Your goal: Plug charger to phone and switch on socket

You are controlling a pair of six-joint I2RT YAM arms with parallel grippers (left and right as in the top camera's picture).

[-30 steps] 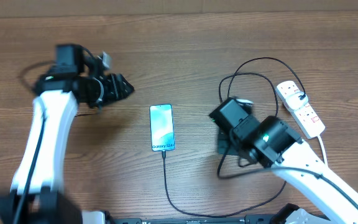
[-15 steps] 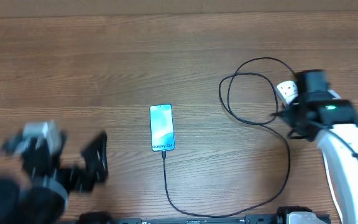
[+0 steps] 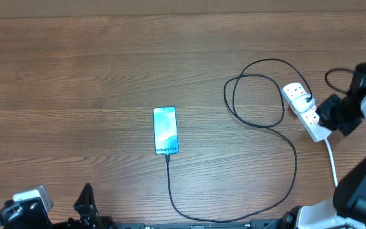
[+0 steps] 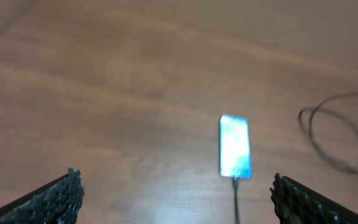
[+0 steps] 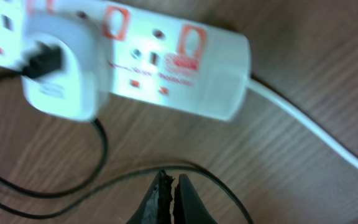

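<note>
The phone [image 3: 165,130] lies flat mid-table with its teal screen lit; it also shows in the left wrist view [image 4: 235,154]. The black charger cable [image 3: 295,159] has its tip in the phone's near end and runs in loops to a white plug [image 5: 61,71] seated in the socket strip [image 3: 307,111], which also shows in the right wrist view [image 5: 185,62]. My right gripper [image 3: 326,116] is shut and empty; its tips [image 5: 169,190] sit just off the strip's side, over a strand of cable. My left gripper [image 4: 176,205] is open wide and empty at the table's near-left edge [image 3: 84,205], far from the phone.
The strip's white cord [image 3: 331,162] runs from its near end toward the front right edge; it also shows in the right wrist view [image 5: 316,134]. The cable loops [image 3: 259,95] lie left of the strip. The wooden table [image 3: 75,76] is otherwise bare.
My left arm has drawn back from just left of the phone to the near-left edge. My right arm has swung from mid-table out to the strip's near end.
</note>
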